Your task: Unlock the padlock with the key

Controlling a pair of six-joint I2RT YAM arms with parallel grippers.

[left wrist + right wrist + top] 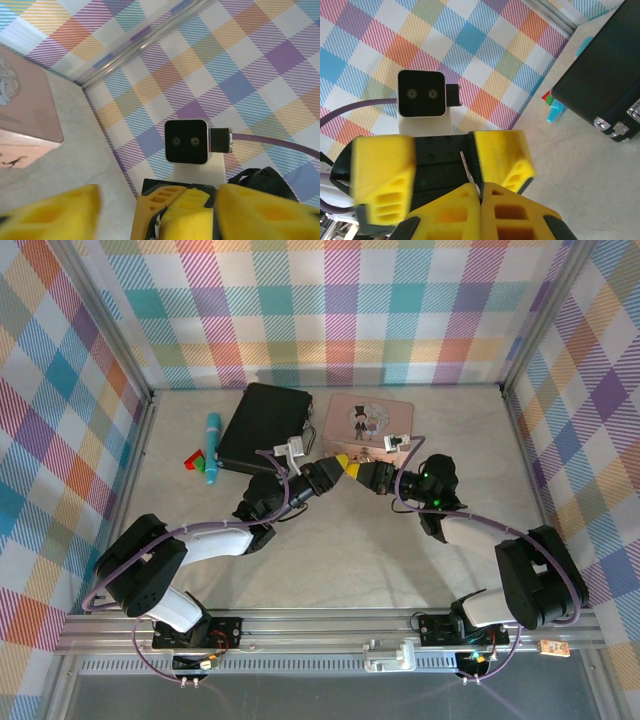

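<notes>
From above, the left arm (215,540) and the right arm (480,525) reach in from the near edge and meet tip to tip over the middle of the tabletop (340,570), just in front of a pink picture tin (370,418). At that size I cannot tell how the left jaws or the right jaws stand. A black case (262,425) lies just beside the tin on its left. Farther left lie a teal stick (212,447) and a small red and green piece (195,460). In the left wrist view the left jaws' yellow pads (50,215) stand spread at the lower corners. Between them sit the right jaws' pads (187,212), pressed together, with a glint of silvery metal at their left edge. Above them is the right wrist's black camera (186,141). In the right wrist view the right jaws are pressed together and pinch a silvery sliver (465,165) that stands up from their seam. The left jaws are spread to either side of it. Whether the sliver is the key or the padlock's shackle I cannot tell, nor where the padlock's brass body lies.
</notes>
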